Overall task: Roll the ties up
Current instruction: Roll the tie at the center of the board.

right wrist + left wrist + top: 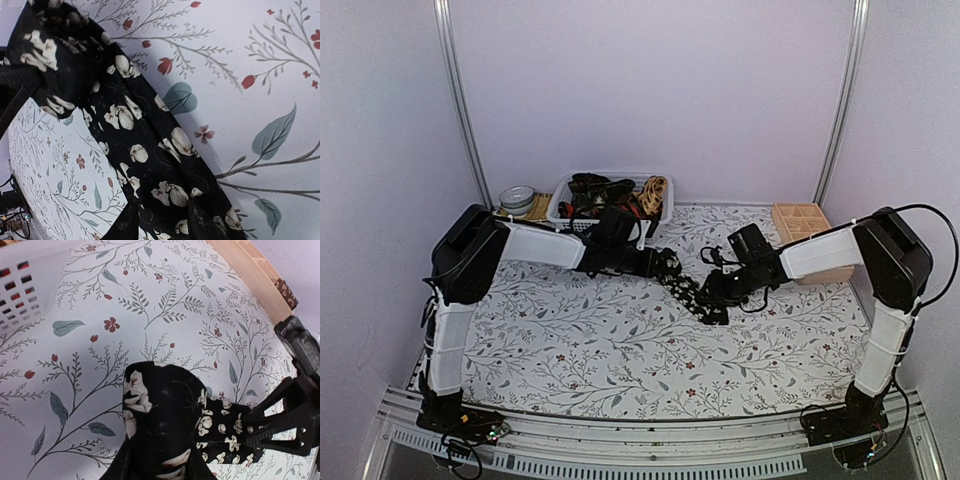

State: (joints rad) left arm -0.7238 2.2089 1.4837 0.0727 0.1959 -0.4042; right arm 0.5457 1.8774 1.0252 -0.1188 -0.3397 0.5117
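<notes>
A black tie (698, 298) with pale flowers lies slantwise on the flowered tablecloth, mid-table. Its far end is rolled up (160, 405), and my left gripper (658, 262) is shut on that roll; the cloth hides its fingers in the left wrist view. The flat strip (150, 135) runs from the roll toward my right gripper (165, 220). Its fingers (127, 225) stand a narrow gap apart, part shut on the strip with cloth between them. From the left wrist, the right gripper (265, 432) shows at the strip's end.
At the back of the table a white basket (563, 195) holds more ties. A stack of round bowls (518, 198) stands to its left. A wooden compartment box (800, 225) sits at the back right, with a brown rolled tie (286, 290) in it.
</notes>
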